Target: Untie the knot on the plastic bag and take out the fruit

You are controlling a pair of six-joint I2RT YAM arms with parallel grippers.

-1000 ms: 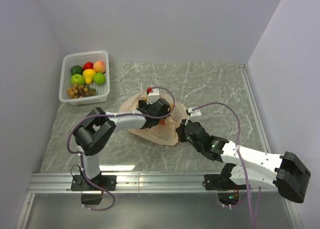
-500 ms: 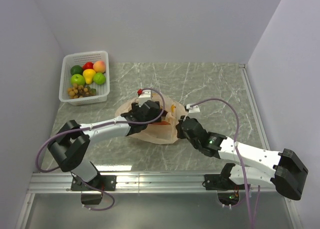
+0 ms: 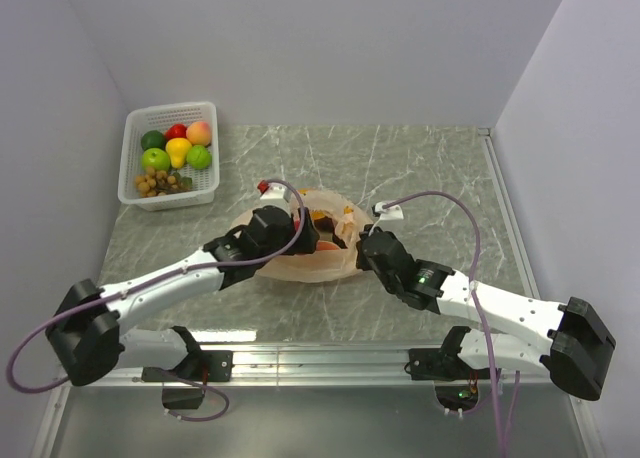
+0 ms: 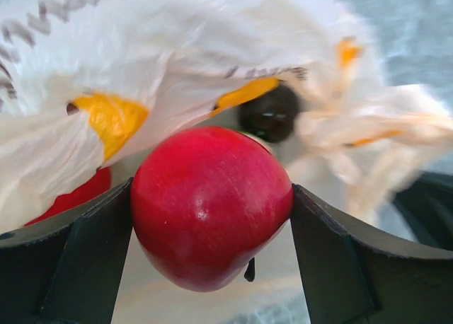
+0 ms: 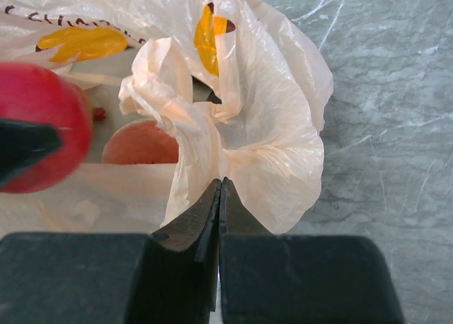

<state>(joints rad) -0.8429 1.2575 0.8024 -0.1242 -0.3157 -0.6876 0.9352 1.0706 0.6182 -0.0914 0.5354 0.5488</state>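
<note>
Left arm has dropped flat and stretched out to the left since a second ago; its wrist has backed off from the bag's middle toward the near-left; right arm has barely shifted, parked at the bag's right edge; bag mouth now gapes wider.

Step in hand, as I read it: lifting the red apple (image 4: 211, 197) out of the plastic bag (image 5: 276, 140). To do it well: raise the apple before moving sideways, since film is draped just behind and above it and could drag; keep the right side anchored so the bag doesn't follow; then carry to the white basket (image 3: 170, 109) at the far left of the table (image 3: 420, 168).

Left gripper (image 4: 211, 246): jaws spread about an apple's width, both fingers pressed on the apple's flanks; grip looks centred, slightly below the widest part, so slip risk is upward squeeze-out.

Right gripper (image 5: 218, 197): jaws fully together, pinching a fold of the bag at its near rim.

The knot (image 5: 170, 105) reads as undone: just a bunched twist standing above the right fingertips, mouth open beside it. Remaining fruit in the bag: a red-yellow apple (image 5: 141, 143) left of the twist; a dark purple fruit (image 4: 270, 114) behind the held apple.
</note>
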